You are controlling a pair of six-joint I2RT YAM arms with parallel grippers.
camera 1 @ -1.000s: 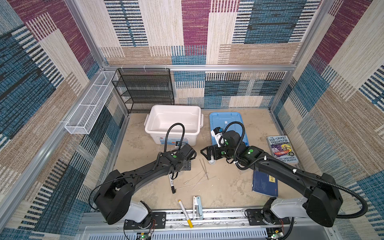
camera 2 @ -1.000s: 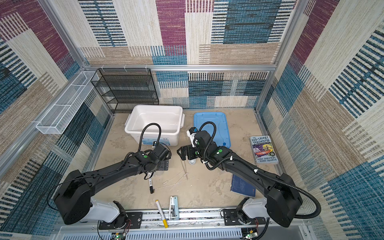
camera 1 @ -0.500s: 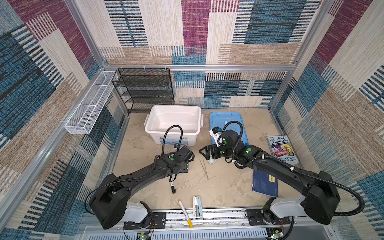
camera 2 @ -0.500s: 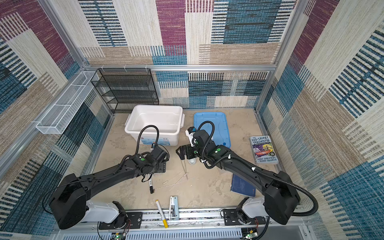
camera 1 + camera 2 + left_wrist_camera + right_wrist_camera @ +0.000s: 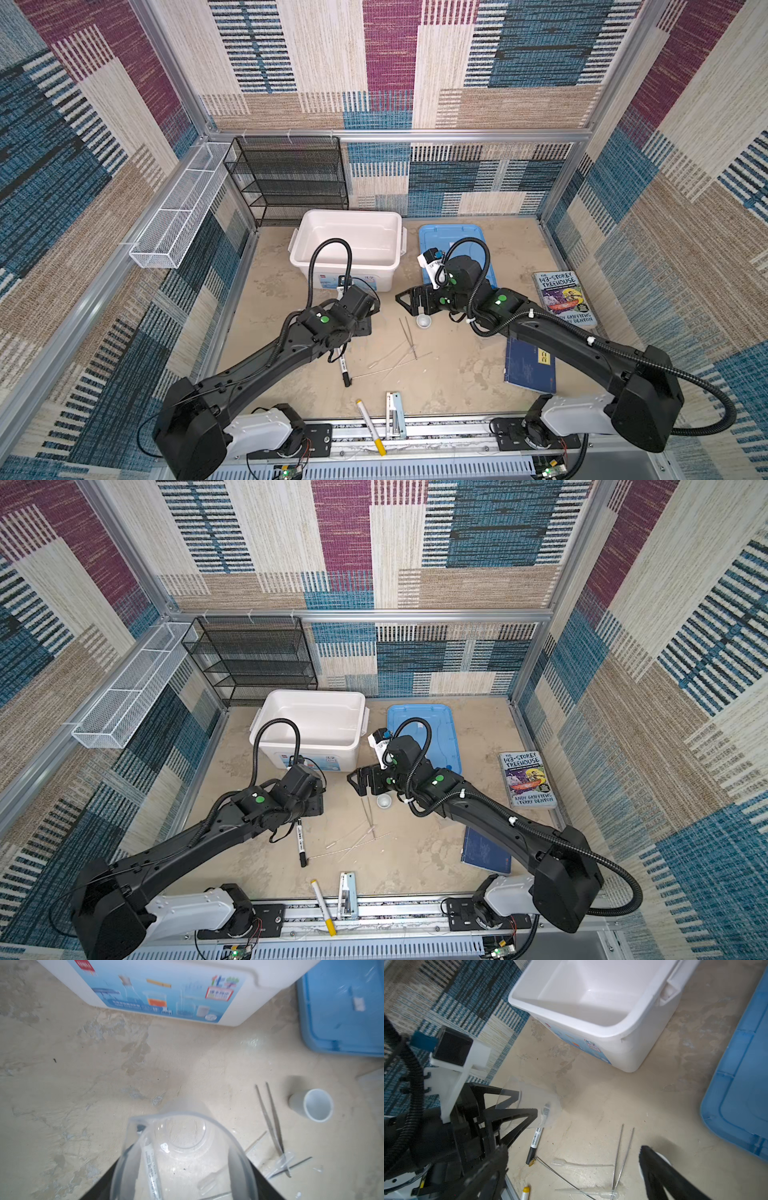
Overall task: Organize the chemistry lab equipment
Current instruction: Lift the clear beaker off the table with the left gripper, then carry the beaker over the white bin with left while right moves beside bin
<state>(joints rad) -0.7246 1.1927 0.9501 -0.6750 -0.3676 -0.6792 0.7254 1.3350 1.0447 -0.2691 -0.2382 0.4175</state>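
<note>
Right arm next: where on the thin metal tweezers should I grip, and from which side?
I'd grip the thin metal tweezers at mid-length, coming straight down from above, jaws closing across both prongs. They lie flat; the joined end crosses the thin clear rods, and the small white round dish sits beside the spread tips.
</note>
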